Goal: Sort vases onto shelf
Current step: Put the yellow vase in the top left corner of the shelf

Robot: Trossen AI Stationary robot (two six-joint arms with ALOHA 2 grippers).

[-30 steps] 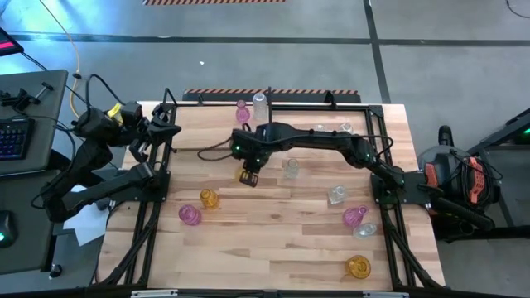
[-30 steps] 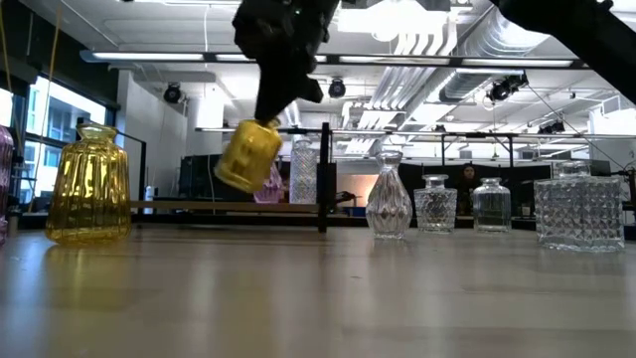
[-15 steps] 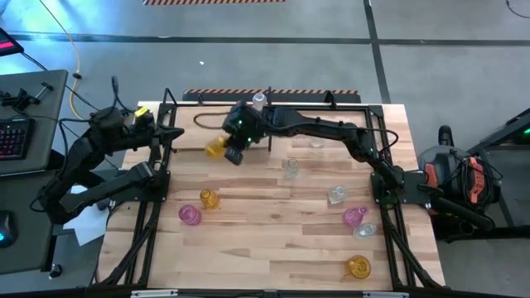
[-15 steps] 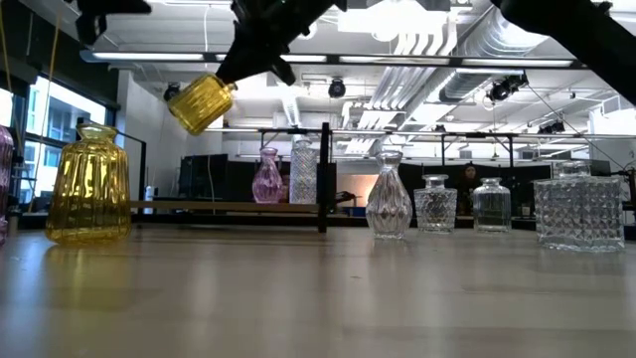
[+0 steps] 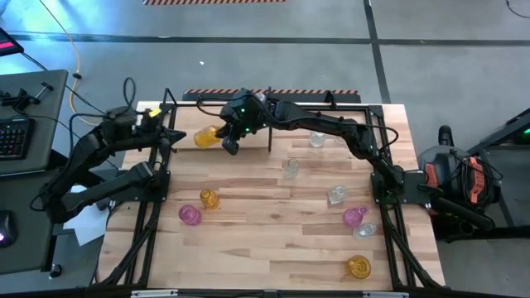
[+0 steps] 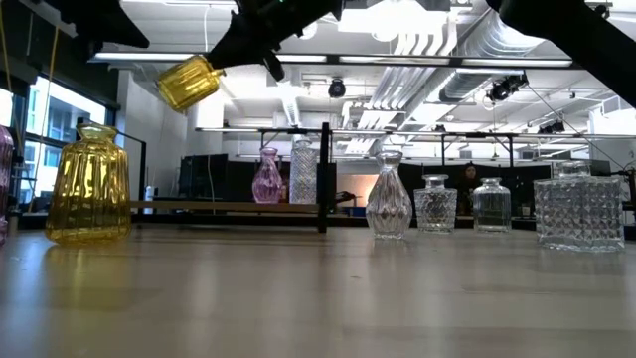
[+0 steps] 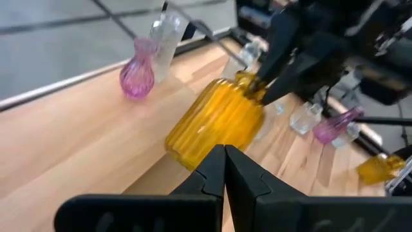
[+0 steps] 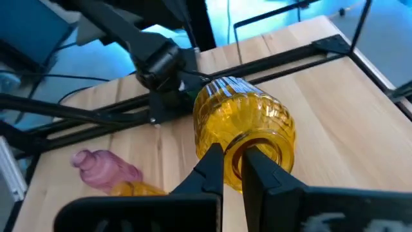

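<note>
Amber glass: the ribbed amber vase (image 5: 204, 136) hangs tipped on its side in the air, over the far-left part of the table above the shelf (image 5: 273, 103).
Right gripper: the right gripper (image 8: 233, 158) is clamped on the vase's rim, one finger inside the neck and one outside.
Left gripper: the left gripper (image 7: 224, 169) is closed and carries nothing, pointing at the vase from just beside it.
Step in hand: holding the amber vase out for the left gripper to take, as I judge it.
Doing it well: hold the vase steady so that the left gripper can take it, and keep it clear of the shelf's black rods and the pink vase (image 7: 137, 69) and clear vase (image 7: 165, 33) already standing there.
Release: open only once the left gripper holds the vase firmly.
Other vases: more wait on the tabletop (image 5: 273, 240).
Writing: no brand, label or lettering can be read.
</note>
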